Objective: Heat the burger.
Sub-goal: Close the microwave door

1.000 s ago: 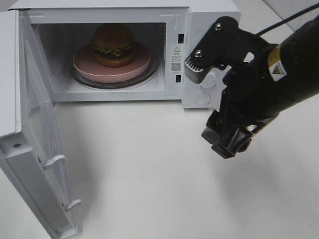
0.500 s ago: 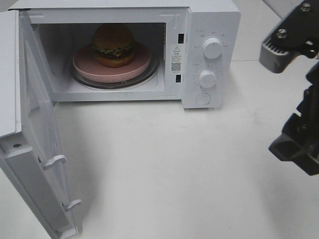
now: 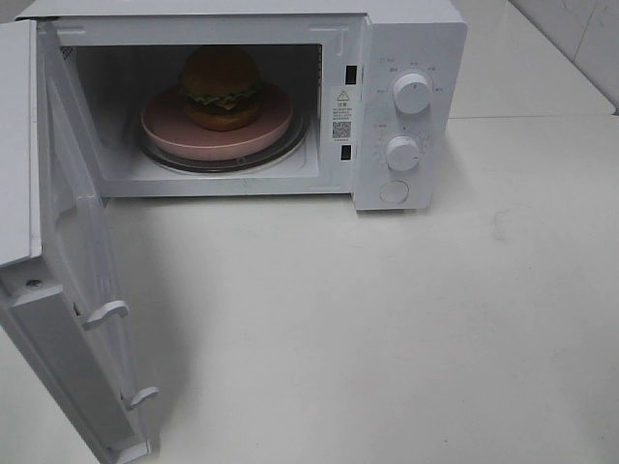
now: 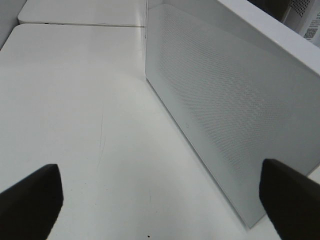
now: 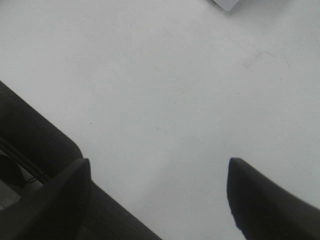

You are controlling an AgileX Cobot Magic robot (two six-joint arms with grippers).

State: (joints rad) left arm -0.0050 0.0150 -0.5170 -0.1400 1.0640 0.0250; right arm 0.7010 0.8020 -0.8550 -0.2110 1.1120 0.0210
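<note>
Looking down from the high camera, you will find the burger (image 3: 221, 87) sitting upright in the middle of a round pink plate (image 3: 273, 130), and that plate rests on the glass turntable (image 3: 296, 145) inside the white microwave (image 3: 411, 39). You should note the door (image 3: 68, 290) stands swung wide on the left side of that view, its inner face and two latch hooks turned toward the cooking space. You can see two round knobs, the upper knob (image 3: 413, 94) and the lower knob (image 3: 402, 153), one above the other on the control panel, with a round button (image 3: 394, 191) below them. The white table (image 3: 387, 338) in front of the oven carries only faint scuff marks. Your left claw (image 4: 160, 167) shows in its wrist camera alone: both dark fingers are spread fully wide, with nothing between them but table, and a white panel with fine dots (image 4: 225, 100) stands near it. Your right claw (image 5: 157, 167) likewise shows only in its own wrist camera, fingers well apart over bare table, gripping nothing. Both claws are well apart from the burger
</note>
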